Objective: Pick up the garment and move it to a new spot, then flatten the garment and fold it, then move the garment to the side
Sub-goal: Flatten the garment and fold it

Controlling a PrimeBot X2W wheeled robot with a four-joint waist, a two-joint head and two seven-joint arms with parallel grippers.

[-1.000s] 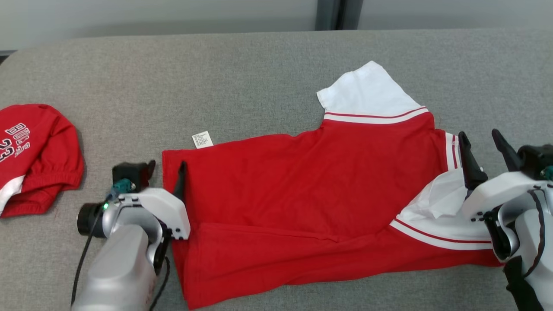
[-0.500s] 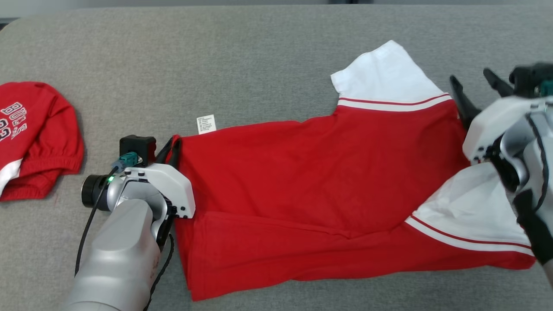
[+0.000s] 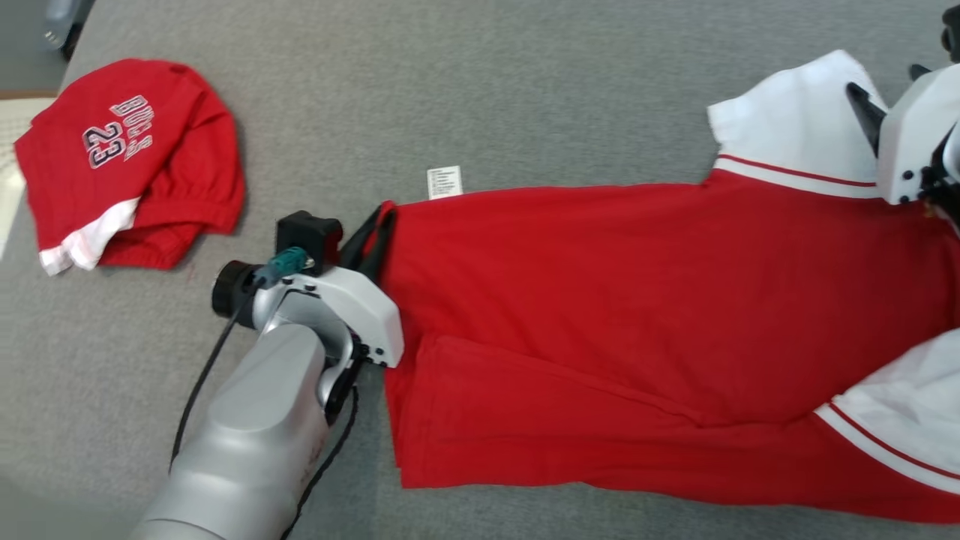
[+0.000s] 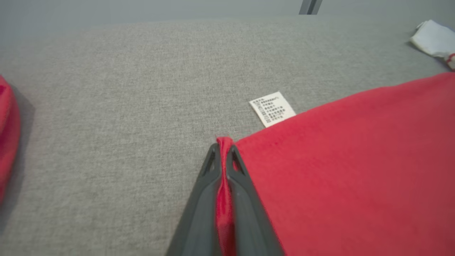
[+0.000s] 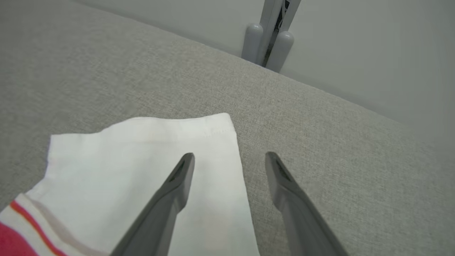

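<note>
The garment, a red T-shirt with white sleeves, lies spread on the grey padded surface. My left gripper is at its left hem corner. In the left wrist view the left gripper is shut, with a fold of the red garment pinched between its fingers. A white care label sticks out beside that corner. My right gripper hovers open over the far white sleeve. In the right wrist view the right gripper straddles the edge of the sleeve without holding it.
A second red garment printed with the number 23 lies bunched at the far left, also seen as the red garment in the left wrist view. The surface's corner is at the upper left. A grey post stands behind the surface.
The head camera has shifted, so the whole scene slid right. My left gripper went from open to shut on the hem corner. My right gripper moved from the near sleeve to the far sleeve.
</note>
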